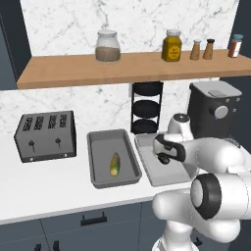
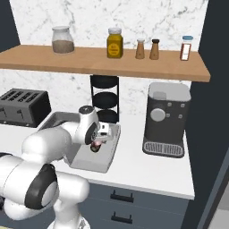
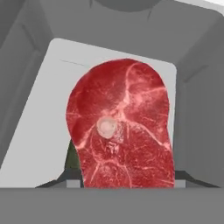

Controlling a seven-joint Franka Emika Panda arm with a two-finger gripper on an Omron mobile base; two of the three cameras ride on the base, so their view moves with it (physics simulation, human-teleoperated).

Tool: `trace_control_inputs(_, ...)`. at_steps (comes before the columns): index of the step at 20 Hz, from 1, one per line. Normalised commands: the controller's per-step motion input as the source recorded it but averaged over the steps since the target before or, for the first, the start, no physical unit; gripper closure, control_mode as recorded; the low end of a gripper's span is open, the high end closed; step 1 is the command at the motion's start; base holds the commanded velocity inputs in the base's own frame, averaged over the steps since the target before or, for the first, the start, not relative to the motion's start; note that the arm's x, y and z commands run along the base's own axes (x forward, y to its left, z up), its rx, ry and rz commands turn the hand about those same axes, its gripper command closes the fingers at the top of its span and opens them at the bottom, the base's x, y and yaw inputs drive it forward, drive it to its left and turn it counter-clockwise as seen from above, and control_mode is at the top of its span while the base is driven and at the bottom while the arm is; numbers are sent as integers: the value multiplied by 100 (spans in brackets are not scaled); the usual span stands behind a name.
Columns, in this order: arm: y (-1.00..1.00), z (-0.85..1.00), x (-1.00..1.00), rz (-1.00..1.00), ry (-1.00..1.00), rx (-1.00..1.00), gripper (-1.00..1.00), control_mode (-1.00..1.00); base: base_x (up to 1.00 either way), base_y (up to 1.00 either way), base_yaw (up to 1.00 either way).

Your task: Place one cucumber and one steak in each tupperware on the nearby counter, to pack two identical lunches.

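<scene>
Steak (image 3: 122, 131): red raw meat marbled with pale lines, with a small round white bone near its middle; wide rounded top, narrower lower part. In the hand view it hangs in front of the camera, its lower edge between the dark finger tips.
Gripper (image 2: 96, 145): closed on the steak, held above the right container; from the right base view a small red patch shows under the hand.
Right container (image 1: 164, 171): shallow grey tub on the counter (image 1: 44, 186), beside the left container.
Left container (image 1: 100, 169): deeper grey tub, holding one cucumber (image 1: 114, 164), yellow-green, lying lengthwise on its floor.
Hidden: the steak covers most of the right container's floor in the hand view; a dark green sliver at its lower left edge is too little to identify.
Cut off: the arm covers part of the right container in both base views.
Hard to make out: the finger tips, mostly behind the meat.
</scene>
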Motion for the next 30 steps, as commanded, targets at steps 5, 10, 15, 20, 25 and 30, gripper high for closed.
trace_control_inputs(5, -38, -55, 29, 0, 0, -7, -100, -100, 0, 0, 0)
trace_control_inputs(10, -2, -9, -55, 0, -1, 0, -100, -100, 0, 0, 0)
trace_control_inputs(15, 8, 90, -68, 0, -9, 0, -100, -100, 0, 0, 0)
trace_control_inputs(20, 2, 100, -69, 0, -9, 0, -100, -100, 0, 0, 0)
trace_control_inputs(25, 6, 84, -98, 0, 0, 0, -100, -100, 0, 0, 0)
trace_control_inputs(30, 27, 78, -94, 0, -10, -2, -100, -100, 0, 0, 0)
